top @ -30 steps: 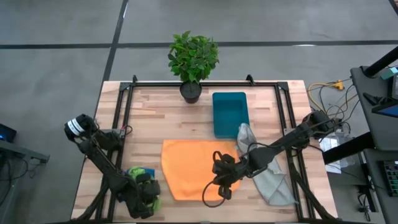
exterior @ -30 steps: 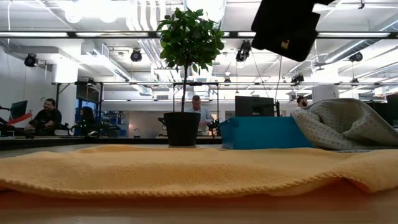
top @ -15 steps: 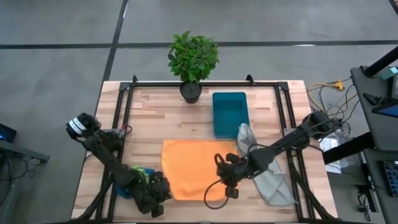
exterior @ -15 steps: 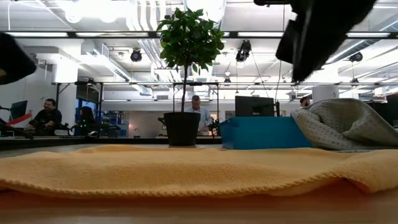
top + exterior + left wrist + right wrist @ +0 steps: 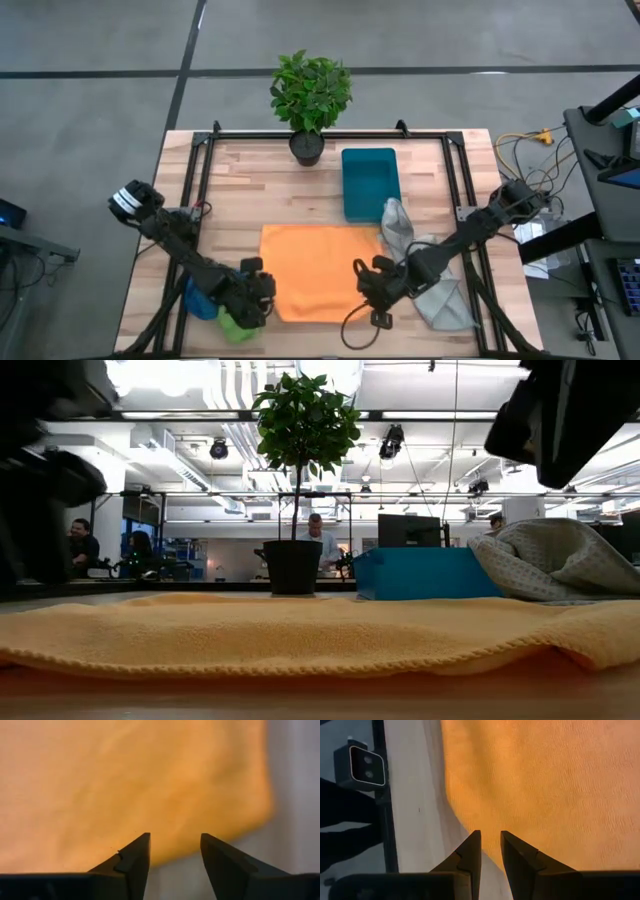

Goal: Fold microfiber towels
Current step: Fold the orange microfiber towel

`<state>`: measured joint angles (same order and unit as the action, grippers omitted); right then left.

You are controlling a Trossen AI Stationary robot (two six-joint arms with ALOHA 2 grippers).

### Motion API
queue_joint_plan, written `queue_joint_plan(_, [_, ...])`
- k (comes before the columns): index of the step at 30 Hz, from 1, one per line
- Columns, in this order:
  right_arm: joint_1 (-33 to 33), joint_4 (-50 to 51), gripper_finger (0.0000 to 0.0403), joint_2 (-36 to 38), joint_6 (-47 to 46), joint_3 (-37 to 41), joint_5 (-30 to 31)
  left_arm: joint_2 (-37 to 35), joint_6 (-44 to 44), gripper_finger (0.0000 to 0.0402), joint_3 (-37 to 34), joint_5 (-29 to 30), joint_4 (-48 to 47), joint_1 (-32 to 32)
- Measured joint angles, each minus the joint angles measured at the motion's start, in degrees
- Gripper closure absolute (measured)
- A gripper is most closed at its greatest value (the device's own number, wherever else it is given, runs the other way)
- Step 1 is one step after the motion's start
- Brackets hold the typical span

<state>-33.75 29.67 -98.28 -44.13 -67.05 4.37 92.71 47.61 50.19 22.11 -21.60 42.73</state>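
The orange towel point(image 5: 315, 270) lies spread flat on the middle of the table. My left gripper point(image 5: 266, 292) hovers open over its near left corner point(image 5: 250, 805), nothing between the fingers point(image 5: 135, 857). My right gripper point(image 5: 372, 290) hangs over the towel's near right edge point(image 5: 465, 815), fingers a narrow gap apart and empty. A lime green towel point(image 5: 234, 322) and a blue towel point(image 5: 197, 302) lie bunched at the near left, partly under my left arm. The pale grey towel point(image 5: 396, 225) lies crumpled at the right, under my right arm. In the low view the orange towel point(image 5: 300, 635) fills the foreground.
A teal bin point(image 5: 370, 182) stands behind the orange towel, and a potted plant point(image 5: 309, 100) stands at the far edge. Black frame rails point(image 5: 200, 190) run along the table's sides. A small camera box point(image 5: 367, 766) sits at the near edge. People sit in the room beyond.
My left gripper has left the green and blue pile at the near left and moved right and slightly farther in, to the orange towel's near left corner; the green towel now lies uncovered. My right gripper has shifted a little toward the near right along the towel's edge.
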Motion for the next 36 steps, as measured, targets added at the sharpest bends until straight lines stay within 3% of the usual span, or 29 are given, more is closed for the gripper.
queue_joint_plan(3, [-1.18, 0.12, 0.0334, 0.59, -1.27, 0.00, 0.26, 0.00, -6.52, 0.0236, -0.30, -2.24, 0.01, -2.24])
queue_joint_plan(9, [-3.01, 0.15, 0.0334, 2.46, -2.66, 0.53, 2.00, 0.02, -18.88, 0.0236, 0.33, -12.60, 0.10, -4.26])
queue_joint_plan(15, [-3.92, 0.15, 0.0334, 3.76, -4.08, 1.01, 6.22, 0.66, -30.78, 0.0236, 0.29, -13.25, 3.88, -4.03])
queue_joint_plan(19, [-4.17, 0.17, 0.0334, 4.19, -4.51, 1.14, 6.22, 4.49, -37.68, 0.0244, 2.08, -13.52, 0.09, -4.03])
queue_joint_plan(22, [-4.65, 0.69, 0.0334, 4.57, -5.38, 1.22, 6.32, 7.63, -39.67, 0.0277, 6.21, -13.58, -6.08, -4.01])
queue_joint_plan(27, [-5.73, 2.05, 0.0334, 5.20, -7.42, 1.86, 7.21, 9.85, -46.03, 0.0384, 12.56, -16.18, -12.47, -4.54])
queue_joint_plan(32, [-6.29, 2.03, 0.0334, 6.55, -9.21, 3.36, 9.10, 8.97, -48.45, 0.0399, 17.06, -28.27, -12.92, -7.80])
queue_joint_plan(36, [-6.37, 1.87, 0.0334, 7.30, -9.37, 4.64, 9.26, 8.83, -48.24, 0.0401, 17.60, -46.78, -12.09, -13.07])
